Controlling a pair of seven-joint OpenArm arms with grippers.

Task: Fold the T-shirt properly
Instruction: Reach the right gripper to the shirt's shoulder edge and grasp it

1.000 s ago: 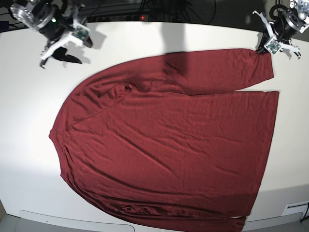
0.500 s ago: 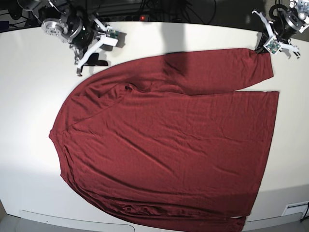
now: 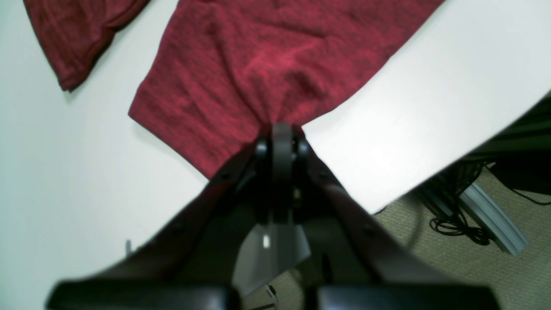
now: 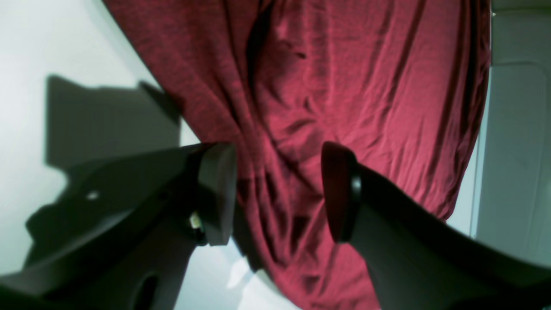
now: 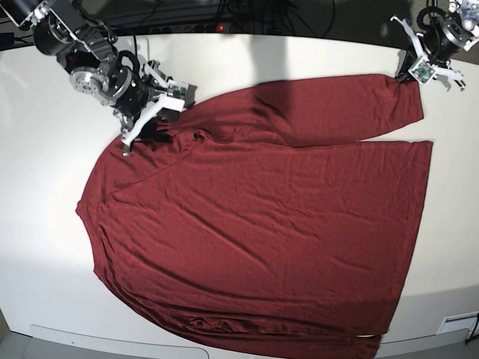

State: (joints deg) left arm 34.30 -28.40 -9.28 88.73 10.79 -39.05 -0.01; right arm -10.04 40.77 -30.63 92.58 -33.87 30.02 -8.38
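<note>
The T-shirt (image 5: 262,217), dark red with long sleeves, lies spread flat on the white table (image 5: 45,179). One sleeve is laid across its top towards the back right corner. My left gripper (image 5: 411,74) is shut on that sleeve's cuff there; in the left wrist view the closed gripper (image 3: 282,131) pinches the bunched T-shirt (image 3: 258,64) edge. My right gripper (image 5: 144,123) hovers open at the shirt's back left shoulder edge, near the collar. In the right wrist view its fingers (image 4: 217,193) stand wide apart over wrinkled T-shirt (image 4: 344,86) cloth, holding nothing.
The table's back edge runs close behind the left gripper, with floor and cables (image 3: 456,224) beyond it. A power strip with a red light (image 5: 221,28) sits behind the table. A white fixture (image 5: 456,323) is at the front right corner.
My right arm has swung from the back left corner rightwards and forwards onto the shirt's shoulder edge, still open. The left gripper and the shirt have not moved.
</note>
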